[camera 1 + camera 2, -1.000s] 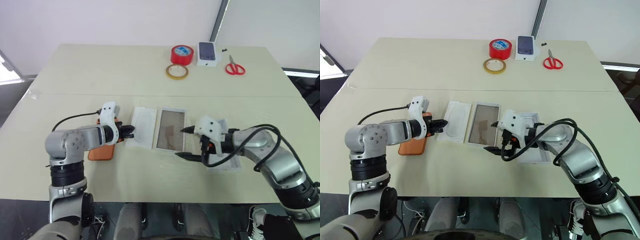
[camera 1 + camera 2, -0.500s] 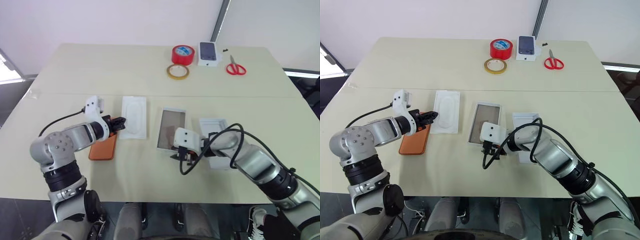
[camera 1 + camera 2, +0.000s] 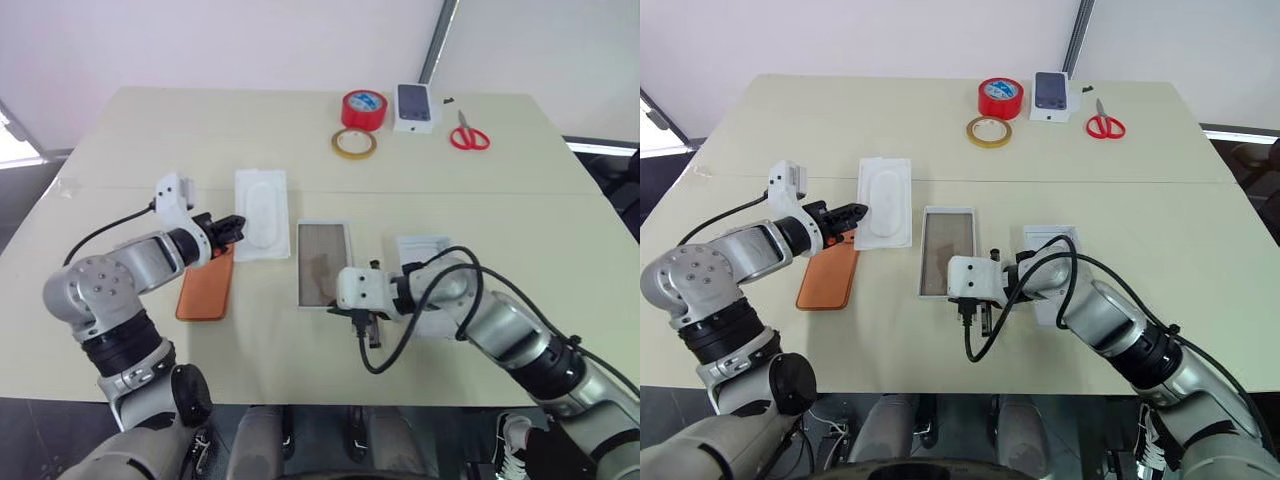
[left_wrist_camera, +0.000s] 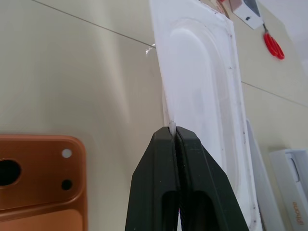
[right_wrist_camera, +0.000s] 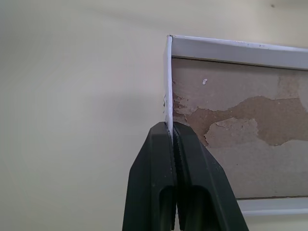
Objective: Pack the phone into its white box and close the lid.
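Observation:
The orange phone (image 3: 205, 287) lies back up on the table, its camera holes (image 4: 6, 172) showing in the left wrist view. Just beyond it my left gripper (image 3: 236, 224) is shut on the edge of a white moulded insert (image 3: 262, 226), its tips (image 4: 172, 132) pinching the thin rim. The white box (image 3: 323, 265) with its brownish floor lies open at the table's middle. My right gripper (image 3: 350, 313) is shut on the box's wall near a front corner (image 5: 168, 82). A flat white box part (image 3: 423, 248) lies right of the box, partly behind my right arm.
At the far edge stand a red tape roll (image 3: 365, 108), a yellowish tape ring (image 3: 354, 143), a small white box printed with a dark phone (image 3: 416, 106) and red scissors (image 3: 468, 133). A black cable (image 3: 420, 310) loops along my right arm.
My right gripper went from open to shut on the box's wall, and the box slid left. My left gripper carried the white insert left and farther from the box.

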{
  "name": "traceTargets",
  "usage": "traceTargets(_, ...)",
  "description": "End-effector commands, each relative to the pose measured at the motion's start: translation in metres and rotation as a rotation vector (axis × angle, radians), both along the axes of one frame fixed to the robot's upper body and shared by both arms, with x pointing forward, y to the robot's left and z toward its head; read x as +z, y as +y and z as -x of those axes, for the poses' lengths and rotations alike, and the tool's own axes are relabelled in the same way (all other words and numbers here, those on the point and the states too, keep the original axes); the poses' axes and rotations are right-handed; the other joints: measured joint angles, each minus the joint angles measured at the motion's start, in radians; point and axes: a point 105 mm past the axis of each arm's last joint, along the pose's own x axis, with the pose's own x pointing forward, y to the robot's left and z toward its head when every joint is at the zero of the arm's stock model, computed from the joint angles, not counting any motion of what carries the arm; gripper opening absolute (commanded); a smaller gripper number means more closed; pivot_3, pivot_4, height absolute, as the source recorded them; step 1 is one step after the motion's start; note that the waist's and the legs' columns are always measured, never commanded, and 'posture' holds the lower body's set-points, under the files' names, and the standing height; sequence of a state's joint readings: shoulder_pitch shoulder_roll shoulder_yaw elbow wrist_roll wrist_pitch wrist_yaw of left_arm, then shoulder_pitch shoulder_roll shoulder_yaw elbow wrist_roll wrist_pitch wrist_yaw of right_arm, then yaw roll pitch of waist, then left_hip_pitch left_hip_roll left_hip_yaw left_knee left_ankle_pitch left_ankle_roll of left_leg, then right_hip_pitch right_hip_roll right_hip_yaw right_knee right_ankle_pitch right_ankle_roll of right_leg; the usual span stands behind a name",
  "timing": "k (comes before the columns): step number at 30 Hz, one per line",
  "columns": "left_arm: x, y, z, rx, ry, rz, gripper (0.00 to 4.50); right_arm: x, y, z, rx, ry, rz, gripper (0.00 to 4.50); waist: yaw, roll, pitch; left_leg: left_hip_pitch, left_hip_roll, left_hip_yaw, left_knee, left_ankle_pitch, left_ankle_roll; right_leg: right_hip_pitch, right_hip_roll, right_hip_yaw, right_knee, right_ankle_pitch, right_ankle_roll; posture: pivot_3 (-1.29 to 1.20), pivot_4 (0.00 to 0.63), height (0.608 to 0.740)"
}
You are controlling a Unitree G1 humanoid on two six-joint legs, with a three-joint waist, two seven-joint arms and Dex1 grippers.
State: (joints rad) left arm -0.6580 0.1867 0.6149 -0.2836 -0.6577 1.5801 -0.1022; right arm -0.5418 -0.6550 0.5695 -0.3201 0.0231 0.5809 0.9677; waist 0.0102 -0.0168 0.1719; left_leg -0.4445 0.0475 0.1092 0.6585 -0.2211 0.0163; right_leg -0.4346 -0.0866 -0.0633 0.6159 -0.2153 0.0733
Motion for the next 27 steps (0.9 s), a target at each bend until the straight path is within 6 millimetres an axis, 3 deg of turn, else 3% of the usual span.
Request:
traceTargets(1, 0.013, -0.003, 0.003, 0.003, -0.053, -0.002, 0.00, 0.018, 0.007, -0.006, -0.002, -0.030, -0.059, 0.62, 0.000, 0.000, 0.000, 0.000, 0.000, 0.000, 0.000, 0.000, 0.000, 0.000, 0.000, 0.000, 0.000, 0.000, 0.000, 0.00, 0.150, 0.740)
traceTargets(4, 0.009, -0.011, 0.006, -0.010, -0.043, -0.003, 0.00, 0.032, 0.006, -0.005, 0.005, -0.030, -0.110, 1.91, 0.002, 0.000, 0.000, 0.000, 0.000, 0.000, 0.000, 0.000, 0.000, 0.000, 0.000, 0.000, 0.000, 0.000, 0.000, 0.00, 0.150, 0.740)
traceTargets(7, 0.003, -0.022, 0.008, -0.026, -0.028, -0.008, 0.00, 0.050, -0.011, -0.011, -0.033, -0.080, -0.144, 3.42, 0.003, 0.000, 0.000, 0.000, 0.000, 0.000, 0.001, 0.000, 0.000, 0.001, 0.000, 0.000, 0.000, 0.000, 0.000, 0.00, 0.150, 0.740)
traceTargets(12, -0.006, -0.046, 0.011, -0.064, 0.001, -0.013, 0.00, 0.068, -0.046, -0.025, -0.145, -0.097, -0.150, 3.42, 0.002, 0.000, 0.000, 0.000, 0.000, 0.000, 0.001, 0.000, 0.000, 0.001, -0.001, 0.000, -0.001, 0.000, 0.000, 0.00, 0.150, 0.740)
traceTargets(16, -0.019, -0.068, 0.015, -0.089, 0.052, -0.021, 0.00, 0.069, -0.069, -0.042, -0.240, -0.145, -0.125, 3.42, 0.002, -0.001, 0.000, 0.000, 0.000, 0.000, 0.001, 0.000, 0.000, 0.001, 0.000, 0.000, -0.001, 0.000, 0.000, 0.00, 0.150, 0.740)
traceTargets(20, -0.031, -0.084, 0.020, -0.113, 0.094, -0.061, 0.00, 0.067, -0.070, -0.048, -0.258, -0.160, -0.130, 3.42, 0.001, -0.001, 0.000, 0.000, 0.000, 0.000, 0.001, 0.000, 0.000, 0.001, 0.000, 0.000, 0.000, 0.000, 0.000, 0.00, 0.150, 0.740)
traceTargets(27, -0.036, -0.093, 0.027, -0.122, 0.104, -0.064, 0.00, 0.062, -0.059, -0.050, -0.244, -0.160, -0.156, 3.42, 0.001, -0.001, 0.000, 0.000, 0.000, -0.001, 0.001, 0.000, 0.000, 0.001, 0.001, 0.000, -0.001, 0.000, 0.000, 0.00, 0.150, 0.740)
